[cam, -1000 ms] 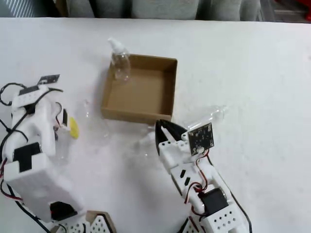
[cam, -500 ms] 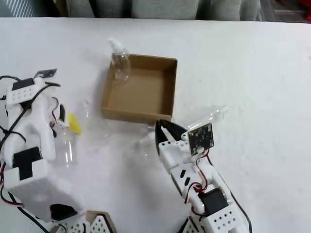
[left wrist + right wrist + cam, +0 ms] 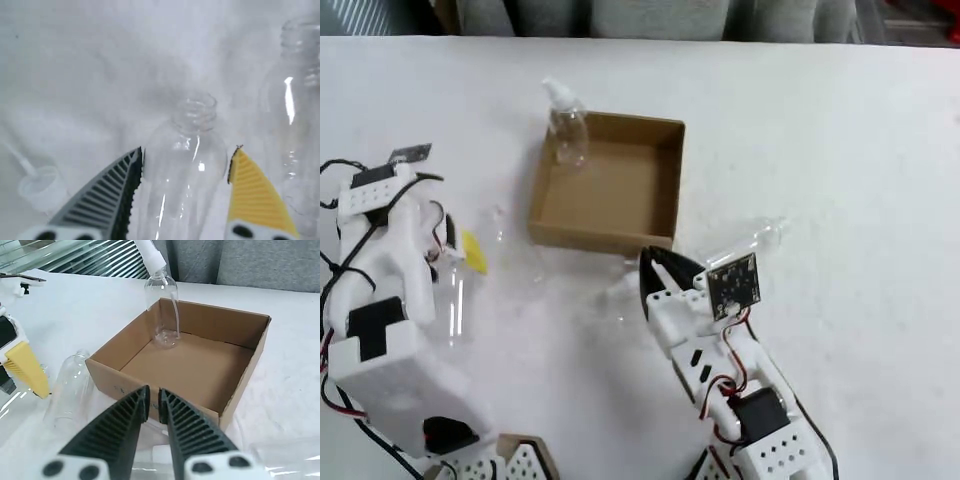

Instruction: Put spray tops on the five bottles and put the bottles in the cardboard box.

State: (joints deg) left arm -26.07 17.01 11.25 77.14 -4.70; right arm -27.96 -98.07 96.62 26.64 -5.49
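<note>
Meanwhile, our left gripper (image 3: pixel 188 150) has its grey and yellow jaws clamped, as far as we can judge, on the shoulder of an uncapped bottle (image 3: pixel 182 172) over the white surface (image 3: pixel 820 120), with the threaded neck free. We judge the clear plastic light, thin-walled and slick. A hard pinch could dent it, so the shoulder looks the right hold. Our right gripper (image 3: pixel 152 392) rests just before the cardboard box (image 3: pixel 600 238), black jaws all but closed on nothing. One capped bottle (image 3: pixel 568 135) stands in the box's far corner. A loose spray top (image 3: pixel 42 184) lies near the held bottle.
</note>
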